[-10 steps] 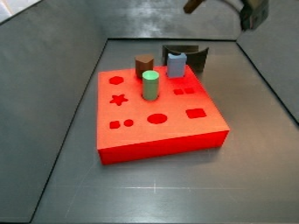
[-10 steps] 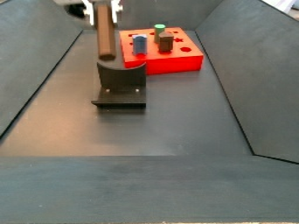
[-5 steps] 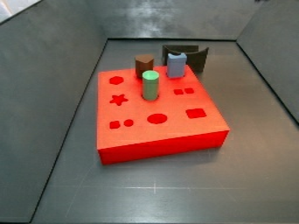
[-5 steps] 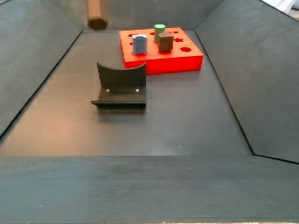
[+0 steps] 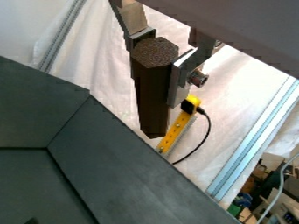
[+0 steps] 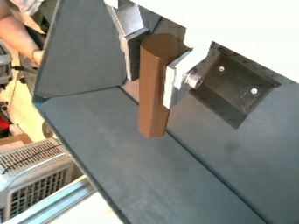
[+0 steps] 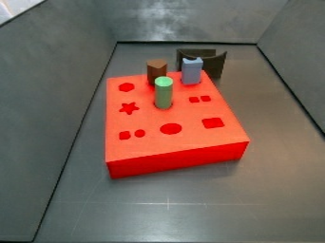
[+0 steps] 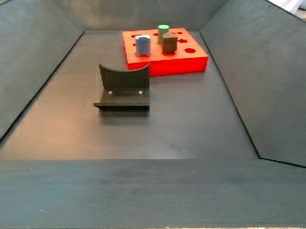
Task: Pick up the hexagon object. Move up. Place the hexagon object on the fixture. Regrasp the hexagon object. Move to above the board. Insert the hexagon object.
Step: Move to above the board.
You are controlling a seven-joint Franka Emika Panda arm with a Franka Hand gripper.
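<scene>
Even, soft light; slightly blurry, low-resolution views, faint shadows.

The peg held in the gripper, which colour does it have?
Dark brown. The hexagon object shows best in a wrist view, clamped between the fingers of the gripper.

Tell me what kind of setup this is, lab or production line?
Probably a lab peg-insertion test cell. A dark walled bin holds a bright red square board with shaped cut-outs and a dark L-shaped fixture. In both wrist views the gripper, out of both side views, grips a long dark brown hexagon peg.
</scene>
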